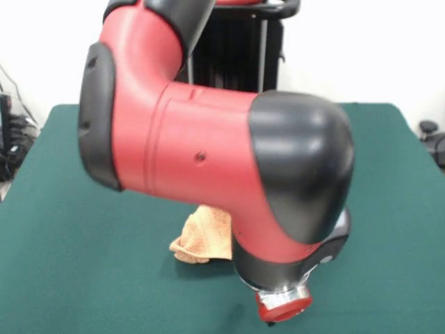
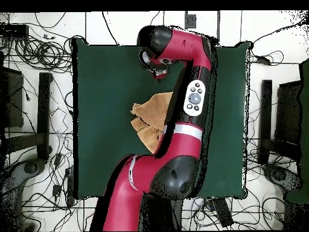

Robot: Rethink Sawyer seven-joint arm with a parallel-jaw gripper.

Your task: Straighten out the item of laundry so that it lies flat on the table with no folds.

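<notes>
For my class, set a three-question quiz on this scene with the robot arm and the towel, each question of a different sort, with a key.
1. True or false: the towel lies flat with no folds.
2. Multiple choice: in the overhead view, the arm passes over which part of the towel? A) the right-hand edge B) the left-hand edge C) none of it
3. Fill in: the towel rests on the dark ____ table.

Key
1. False: it is bunched and folded over itself.
2. A: the arm covers the towel's right side; the left side shows.
3. Green.
</notes>
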